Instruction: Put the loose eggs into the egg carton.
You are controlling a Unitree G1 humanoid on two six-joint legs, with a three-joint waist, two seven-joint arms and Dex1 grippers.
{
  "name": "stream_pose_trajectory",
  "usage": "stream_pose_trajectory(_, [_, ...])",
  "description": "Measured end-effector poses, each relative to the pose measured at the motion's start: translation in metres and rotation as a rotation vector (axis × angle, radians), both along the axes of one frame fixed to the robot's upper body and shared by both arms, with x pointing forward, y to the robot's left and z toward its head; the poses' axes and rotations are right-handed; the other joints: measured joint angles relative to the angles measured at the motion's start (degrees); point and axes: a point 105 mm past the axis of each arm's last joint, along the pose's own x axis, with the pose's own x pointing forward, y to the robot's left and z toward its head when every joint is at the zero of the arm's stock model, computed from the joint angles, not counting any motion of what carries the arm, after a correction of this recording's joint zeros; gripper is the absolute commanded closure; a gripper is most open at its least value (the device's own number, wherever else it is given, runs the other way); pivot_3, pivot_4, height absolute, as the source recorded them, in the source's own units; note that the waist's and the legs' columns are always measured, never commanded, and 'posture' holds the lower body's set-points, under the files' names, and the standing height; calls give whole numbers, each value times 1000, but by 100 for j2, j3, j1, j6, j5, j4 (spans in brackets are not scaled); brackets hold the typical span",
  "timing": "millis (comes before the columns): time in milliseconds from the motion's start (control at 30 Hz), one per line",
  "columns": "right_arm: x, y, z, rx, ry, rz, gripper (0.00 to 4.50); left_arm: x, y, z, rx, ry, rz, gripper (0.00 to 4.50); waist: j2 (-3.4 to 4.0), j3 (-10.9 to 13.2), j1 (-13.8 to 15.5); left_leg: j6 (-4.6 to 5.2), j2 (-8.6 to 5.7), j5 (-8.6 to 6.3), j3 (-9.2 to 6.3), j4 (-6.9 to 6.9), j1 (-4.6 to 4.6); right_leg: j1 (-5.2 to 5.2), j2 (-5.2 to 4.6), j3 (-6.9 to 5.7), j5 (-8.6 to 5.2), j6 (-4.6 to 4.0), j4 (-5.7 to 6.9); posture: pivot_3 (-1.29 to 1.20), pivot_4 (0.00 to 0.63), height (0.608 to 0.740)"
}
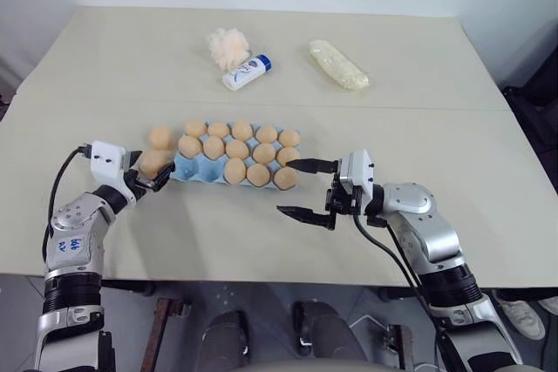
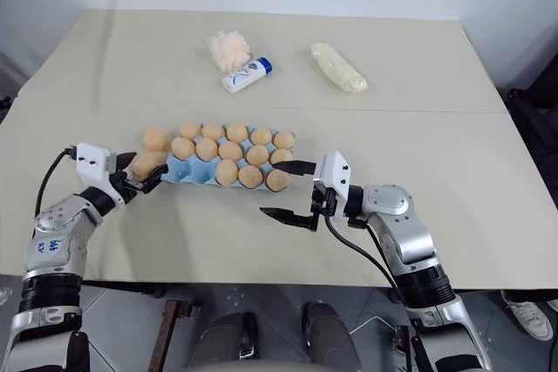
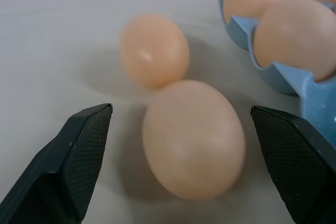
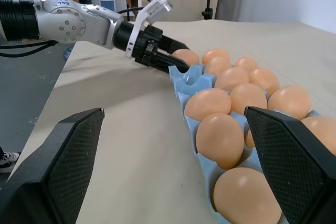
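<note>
The light blue egg carton lies mid-table with most cups filled by tan eggs; the cups at its left end near my left gripper look bare. Two loose eggs rest on the table just left of it: a far one and a near one. My left gripper is open, and its fingers straddle the near egg without pressing it. The far egg lies just beyond. My right gripper hovers open at the carton's right front corner, holding nothing.
At the back stand a white bottle with a blue cap, a fluffy peach-white puff and a pale yellowish wrapped roll. The table's front edge runs just below both arms.
</note>
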Motion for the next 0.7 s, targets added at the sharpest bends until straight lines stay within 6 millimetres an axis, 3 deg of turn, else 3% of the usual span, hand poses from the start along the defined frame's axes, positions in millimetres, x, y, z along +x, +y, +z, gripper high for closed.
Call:
stream_pose_trajectory(33, [0, 0, 0, 0, 0, 0, 0, -1, 0, -2, -2, 10, -2, 6, 0, 0, -2, 0, 0, 1, 0, 0, 1, 0, 0, 1, 0, 0, 2, 0, 150, 740])
stream_pose_trajectory(133, [0, 0, 0, 0, 0, -1, 0, -4, 0, -7, -2, 28, -5, 574, 0, 0, -3, -2, 1, 3, -2, -1, 3, -1, 1, 0, 0, 0, 7, 0, 150, 740])
stream_pose_trajectory(333, [0, 0, 0, 2, -1, 0, 0, -9, 4, -7, -4, 24, 4, 2380, 0, 0, -4, -2, 0, 3, -2, -2, 4, 0, -1, 0, 0, 0, 7, 0, 150, 740])
stream_pose_trajectory(567, [0, 1, 0, 5, 1, 1, 0, -37, 19, -7, 25, -6, -11, 2380, 0, 0, -17, -5, 2, 1, -3, -9, 4, -2, -4, -1, -2, -3, 2, 0, 150, 740])
stream_pose_trajectory(700, [-1, 2, -2, 5, 7, 3, 0, -57, 6, 7, 69, -98, -128, 2380, 0, 0, 0, -4, 0, 0, -12, -10, 2, 2, -13, -8, -3, -5, -4, 0, 150, 740])
